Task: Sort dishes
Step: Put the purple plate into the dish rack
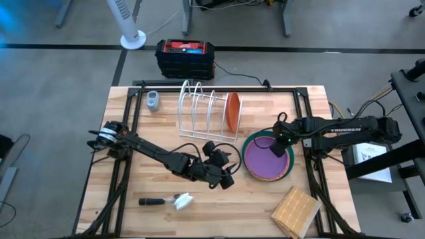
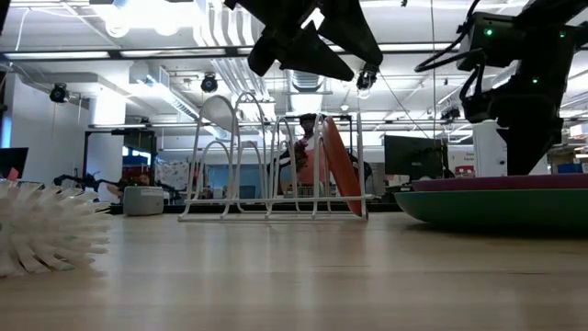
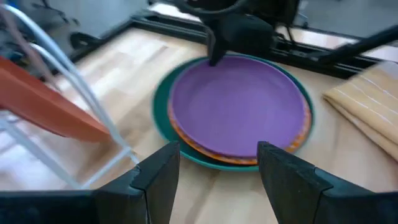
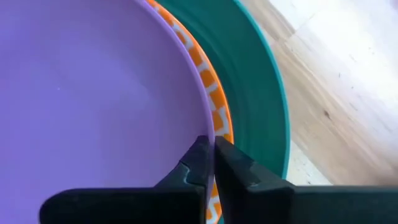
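Right pincer (image 4: 213, 163) pinching purple plate (image 4: 93, 93) rim, patterned orange plate (image 4: 211, 93) beneath mostly hidden; left pincer (image 3: 217, 165) spread

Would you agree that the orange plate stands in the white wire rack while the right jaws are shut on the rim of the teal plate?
Not quite: the right gripper is shut on the purple plate's rim, as the right wrist view shows. The orange plate does stand in the rack.

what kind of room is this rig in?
Probably a robotics lab or workshop: exposed ceiling ducts, monitors on benches behind, and a wooden table on a bare grey floor.
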Robot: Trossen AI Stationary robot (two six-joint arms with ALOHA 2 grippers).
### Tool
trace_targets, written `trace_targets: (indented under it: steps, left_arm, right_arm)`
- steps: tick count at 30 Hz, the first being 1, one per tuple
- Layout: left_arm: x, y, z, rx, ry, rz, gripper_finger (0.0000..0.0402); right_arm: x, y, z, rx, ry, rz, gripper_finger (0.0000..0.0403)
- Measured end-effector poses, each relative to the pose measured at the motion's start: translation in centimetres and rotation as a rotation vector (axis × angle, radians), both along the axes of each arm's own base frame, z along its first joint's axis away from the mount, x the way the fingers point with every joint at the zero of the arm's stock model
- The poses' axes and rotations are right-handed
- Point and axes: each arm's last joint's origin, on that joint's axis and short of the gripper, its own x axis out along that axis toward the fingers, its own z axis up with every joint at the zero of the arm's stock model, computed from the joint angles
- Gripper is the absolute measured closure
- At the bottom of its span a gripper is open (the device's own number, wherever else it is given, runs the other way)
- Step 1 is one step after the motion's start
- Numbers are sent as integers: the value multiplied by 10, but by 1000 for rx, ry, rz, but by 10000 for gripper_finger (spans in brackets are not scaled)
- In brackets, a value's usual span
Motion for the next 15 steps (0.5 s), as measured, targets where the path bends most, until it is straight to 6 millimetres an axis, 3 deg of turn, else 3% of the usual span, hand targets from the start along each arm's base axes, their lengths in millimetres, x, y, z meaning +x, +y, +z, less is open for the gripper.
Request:
trace_targets:
  steps: [15]
  left_arm:
    - [1,-1,0,-46,-19,-7,199]
  right_arm:
    - [-5,10,55,-124,-242,130,402]
